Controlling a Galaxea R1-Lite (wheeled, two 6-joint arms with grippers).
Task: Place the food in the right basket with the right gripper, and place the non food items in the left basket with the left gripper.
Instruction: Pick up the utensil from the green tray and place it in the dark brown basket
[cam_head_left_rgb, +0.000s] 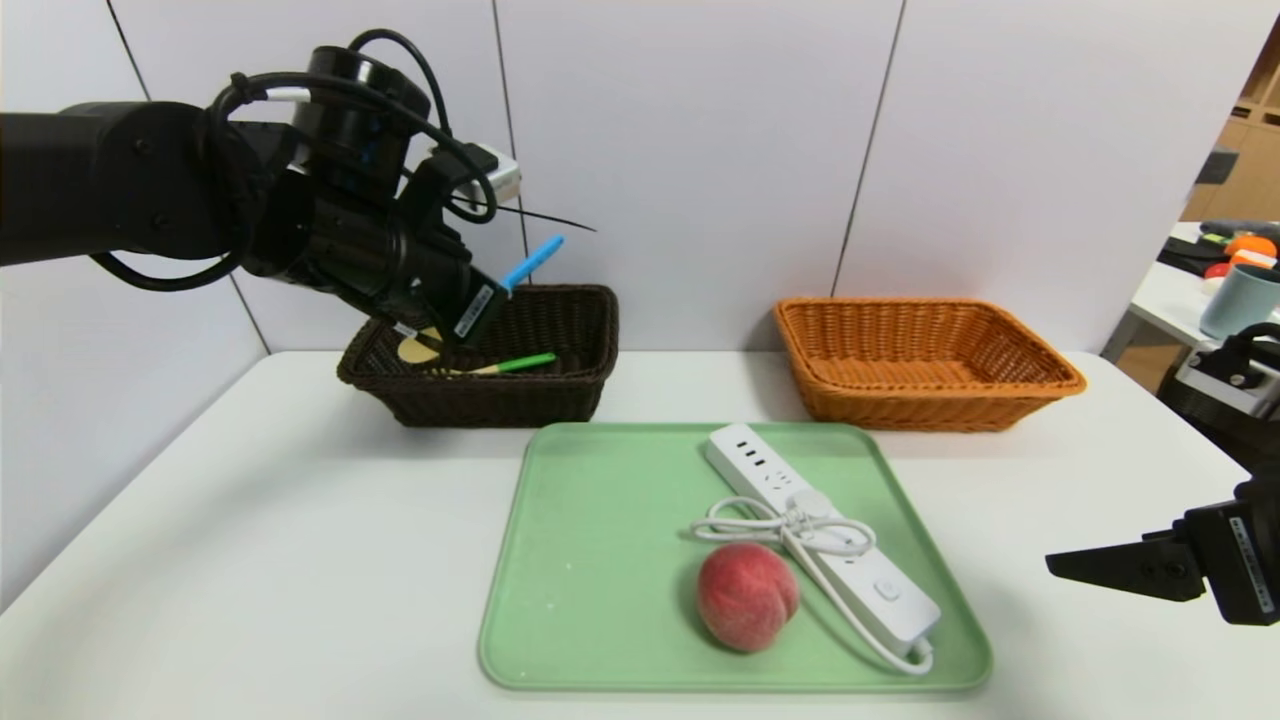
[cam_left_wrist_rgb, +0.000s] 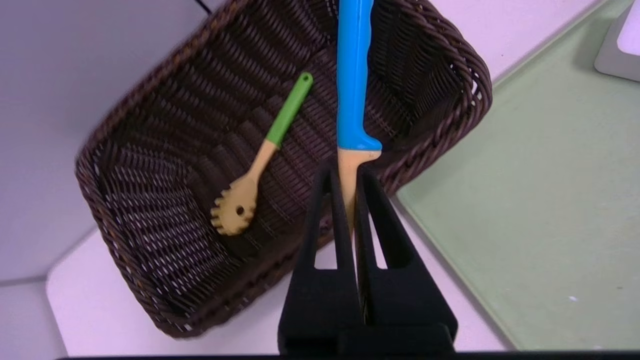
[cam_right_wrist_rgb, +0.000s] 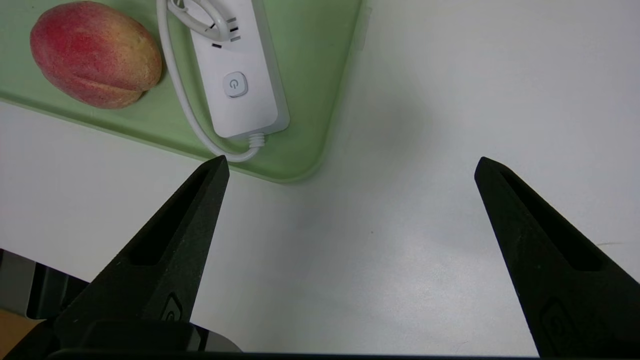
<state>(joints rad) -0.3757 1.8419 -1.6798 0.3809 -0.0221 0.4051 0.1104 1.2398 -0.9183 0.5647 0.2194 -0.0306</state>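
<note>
Above the dark brown left basket (cam_head_left_rgb: 500, 402) (cam_left_wrist_rgb: 150, 280), my left gripper (cam_head_left_rgb: 472, 312) (cam_left_wrist_rgb: 345, 172) is shut on the beige neck of a blue-handled utensil (cam_head_left_rgb: 533, 261) (cam_left_wrist_rgb: 353, 75), whose handle points up and away. Inside that basket lies a green-handled pasta spoon (cam_head_left_rgb: 520, 362) (cam_left_wrist_rgb: 260, 160). A peach (cam_head_left_rgb: 747, 596) (cam_right_wrist_rgb: 95, 55) and a white power strip (cam_head_left_rgb: 745, 460) (cam_right_wrist_rgb: 250, 110) with its coiled cord rest on the green tray (cam_head_left_rgb: 600, 560) (cam_right_wrist_rgb: 310, 100). The orange right basket (cam_head_left_rgb: 930, 400) holds nothing. My right gripper (cam_head_left_rgb: 1075, 568) (cam_right_wrist_rgb: 350, 162) hovers open over bare table just right of the tray's near corner.
Both baskets stand against the white back wall, behind the tray. Off the table's right edge is a side table with a grey-blue cup (cam_head_left_rgb: 1240, 300) and other items.
</note>
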